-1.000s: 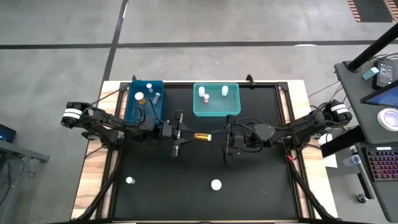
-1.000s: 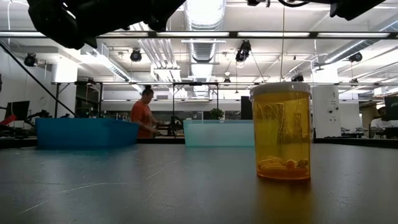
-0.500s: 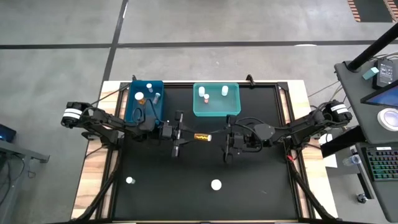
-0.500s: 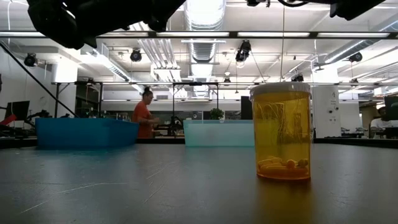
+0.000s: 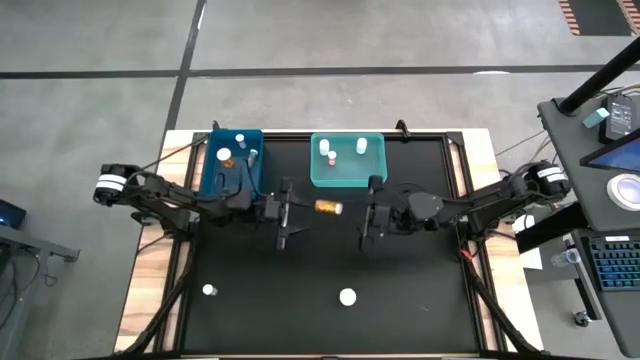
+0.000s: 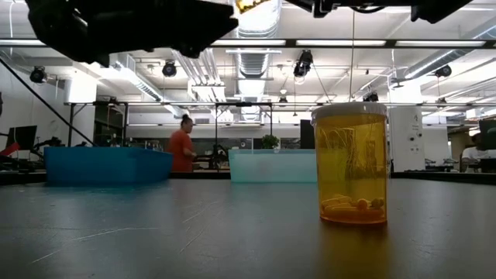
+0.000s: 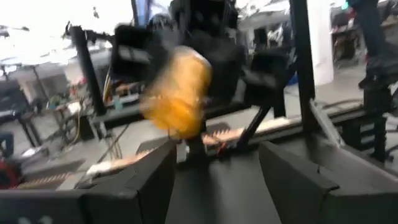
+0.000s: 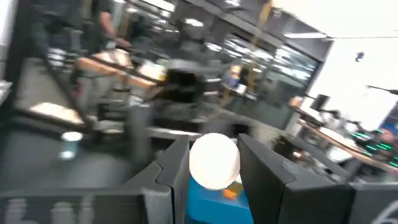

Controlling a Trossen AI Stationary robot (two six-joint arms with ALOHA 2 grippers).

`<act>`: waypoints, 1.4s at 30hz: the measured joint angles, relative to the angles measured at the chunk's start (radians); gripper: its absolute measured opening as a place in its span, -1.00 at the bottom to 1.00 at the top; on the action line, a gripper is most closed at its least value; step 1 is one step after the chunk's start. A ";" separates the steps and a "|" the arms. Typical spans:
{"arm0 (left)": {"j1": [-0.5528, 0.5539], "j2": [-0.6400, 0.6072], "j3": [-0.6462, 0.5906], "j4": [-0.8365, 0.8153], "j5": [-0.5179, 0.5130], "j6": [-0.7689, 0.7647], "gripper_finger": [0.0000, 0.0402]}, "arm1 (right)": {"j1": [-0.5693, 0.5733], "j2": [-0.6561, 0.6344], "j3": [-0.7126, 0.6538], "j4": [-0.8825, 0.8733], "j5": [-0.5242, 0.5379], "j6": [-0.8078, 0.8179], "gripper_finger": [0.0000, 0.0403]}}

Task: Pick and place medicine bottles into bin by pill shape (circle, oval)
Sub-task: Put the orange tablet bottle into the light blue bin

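An amber bottle [image 5: 326, 207] with a white cap hangs in the air over the table's middle, lying on its side with the cap toward the right. My right gripper [image 5: 352, 210] is shut on it. My left gripper [image 5: 304, 209] is open just left of the bottle's base. In the left wrist view the bottle [image 7: 177, 93] shows beyond my spread fingers [image 7: 149, 180]. A second amber bottle [image 6: 350, 163] stands upright on its base near the front edge [image 5: 347, 297]. A small white-capped bottle [image 5: 208, 290] stands at the near left. My right gripper pinches the amber bottle's white cap end [image 8: 214, 160] between its two fingers [image 8: 177, 165]. The fingers come level from the table's right and lie along the bottle. The bottle is lifted clear, lying roughly level, with its amber base pointing at my left gripper.
A blue bin [image 5: 222, 175] and a teal bin [image 5: 347, 181] stand at the far edge, each holding a few small bottles. Both show in the low view, blue [image 6: 108, 164] and teal [image 6: 273, 165]. A person [image 6: 182, 147] moves in the room behind.
My right gripper has moved toward the table's far edge with the amber bottle, which now shows at the top of the low view. My left gripper has shifted slightly the same way. The person in the background has walked a little to the right.
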State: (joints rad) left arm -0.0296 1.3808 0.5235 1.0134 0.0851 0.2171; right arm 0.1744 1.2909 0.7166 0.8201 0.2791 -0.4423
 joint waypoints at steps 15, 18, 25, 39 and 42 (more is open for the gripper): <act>0.031 -0.194 -0.152 -0.034 -0.191 0.034 0.07 | -0.362 -0.033 0.409 -0.948 0.013 0.251 -0.45; 0.044 -0.210 -0.170 -0.036 -0.194 0.036 0.07 | -0.478 0.034 0.519 -1.138 -0.083 0.295 -0.45; 0.072 -0.224 -0.191 -0.037 -0.205 0.036 0.07 | -0.716 0.239 0.688 -1.364 -0.366 0.314 -0.45; 0.105 -0.224 -0.191 -0.038 -0.217 0.086 0.07 | -0.843 0.480 0.725 -1.404 -0.422 0.259 -0.45; 0.126 -0.224 -0.191 -0.037 -0.217 0.088 0.07 | -0.843 0.507 0.726 -1.389 -0.420 0.259 -0.45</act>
State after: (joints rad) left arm 0.0963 1.1572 0.3321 0.9760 -0.1322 0.3050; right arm -0.6685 1.7979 1.4429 -0.5687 -0.1411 -0.1829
